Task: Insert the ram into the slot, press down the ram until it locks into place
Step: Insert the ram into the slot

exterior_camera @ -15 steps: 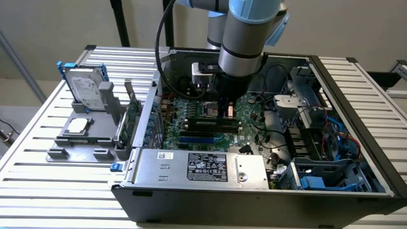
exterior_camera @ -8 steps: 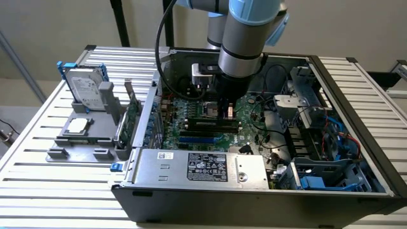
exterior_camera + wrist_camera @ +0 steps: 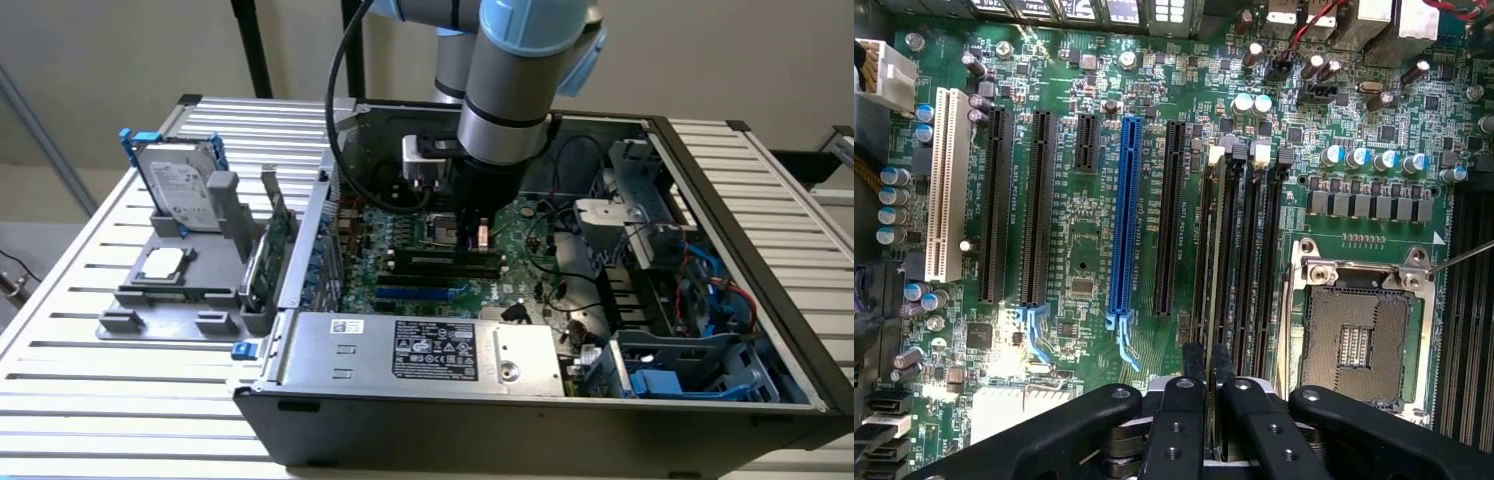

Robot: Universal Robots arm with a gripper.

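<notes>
The arm [image 3: 514, 90] is held nearly upright and reaches down into the open computer case [image 3: 747, 300]. The claw [image 3: 470, 240] is pointed straight down at the motherboard [image 3: 1084, 300]. In the wrist view the claw [image 3: 1208, 352] is seen clenched on the ram [image 3: 1215, 260], which is pinched edge-on between the two fingertips [image 3: 1194, 352]. The ram is stood upright along the slot [image 3: 1204, 230], the outermost of the parallel black sockets, between the long blue slot [image 3: 1124, 220] and the silver processor socket [image 3: 1354, 330]. Whether it is locked in cannot be told.
</notes>
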